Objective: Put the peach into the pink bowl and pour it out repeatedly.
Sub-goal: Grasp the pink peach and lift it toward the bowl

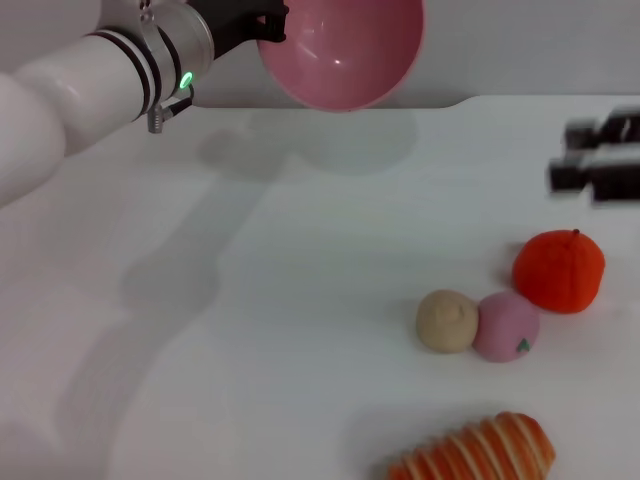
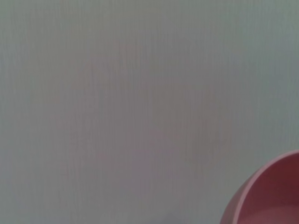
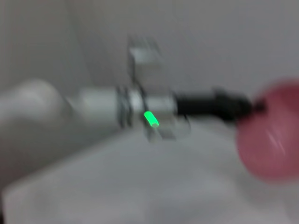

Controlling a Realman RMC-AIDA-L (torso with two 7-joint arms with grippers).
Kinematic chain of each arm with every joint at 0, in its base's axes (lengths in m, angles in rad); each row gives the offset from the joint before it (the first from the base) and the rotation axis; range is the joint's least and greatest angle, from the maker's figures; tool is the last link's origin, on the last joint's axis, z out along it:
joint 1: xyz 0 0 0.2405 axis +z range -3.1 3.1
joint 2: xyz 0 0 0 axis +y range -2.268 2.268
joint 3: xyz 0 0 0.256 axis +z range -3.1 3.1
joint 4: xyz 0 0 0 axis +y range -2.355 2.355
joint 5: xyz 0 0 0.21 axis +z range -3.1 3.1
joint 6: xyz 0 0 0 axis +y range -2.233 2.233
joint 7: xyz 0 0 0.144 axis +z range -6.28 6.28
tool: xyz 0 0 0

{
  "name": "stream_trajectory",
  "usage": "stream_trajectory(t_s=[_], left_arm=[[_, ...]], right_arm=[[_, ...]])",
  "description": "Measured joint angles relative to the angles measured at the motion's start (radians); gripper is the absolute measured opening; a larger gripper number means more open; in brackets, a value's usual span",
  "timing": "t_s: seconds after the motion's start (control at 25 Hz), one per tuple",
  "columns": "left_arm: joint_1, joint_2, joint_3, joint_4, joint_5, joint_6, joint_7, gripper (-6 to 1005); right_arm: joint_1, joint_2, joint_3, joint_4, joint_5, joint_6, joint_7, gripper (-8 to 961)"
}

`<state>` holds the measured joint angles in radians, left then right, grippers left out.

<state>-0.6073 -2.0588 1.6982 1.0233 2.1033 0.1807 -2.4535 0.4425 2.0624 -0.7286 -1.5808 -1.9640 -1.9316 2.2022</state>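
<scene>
We see the left arm [image 1: 70,85] stretched across the table [image 1: 250,330], its left gripper [image 1: 262,28] holding the pink bowl [image 1: 345,50] by the rim, raised and tilted, fingers clamped. The right gripper [image 1: 585,158] hovers at the table's right edge — its fingers are partly open. The peach [image 1: 506,327] lies on the table, touching a beige lump [image 1: 447,320].

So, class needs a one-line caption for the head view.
Left gripper holds the tilted pink bowl aloft; the peach lies on the table.

Pink bowl [image 1: 345,50]: glossy smooth plastic. Peach [image 1: 506,327]: soft, matt. Orange fruit [image 1: 559,271]: fuzzy knit-like. Bench [image 1: 250,330]: smooth white.
</scene>
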Motion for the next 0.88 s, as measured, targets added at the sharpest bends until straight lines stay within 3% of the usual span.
stream_trajectory(t_s=[0.28, 0.68, 0.88], left_arm=[[0.004, -0.001, 0.003, -0.005, 0.000, -0.008, 0.001, 43], [0.010, -0.003, 0.005, -0.005, 0.000, -0.016, 0.001, 42], [0.012, -0.001, 0.005, -0.005, 0.000, -0.015, 0.001, 42]], right_arm=[[0.086, 0.002, -0.156, 0.137, -0.324, 0.053, 0.067, 506], [0.131, 0.003, -0.268, 0.377, -0.454, 0.268, 0.070, 499], [0.155, 0.004, -0.286, 0.457, -0.491, 0.302, 0.071, 495]])
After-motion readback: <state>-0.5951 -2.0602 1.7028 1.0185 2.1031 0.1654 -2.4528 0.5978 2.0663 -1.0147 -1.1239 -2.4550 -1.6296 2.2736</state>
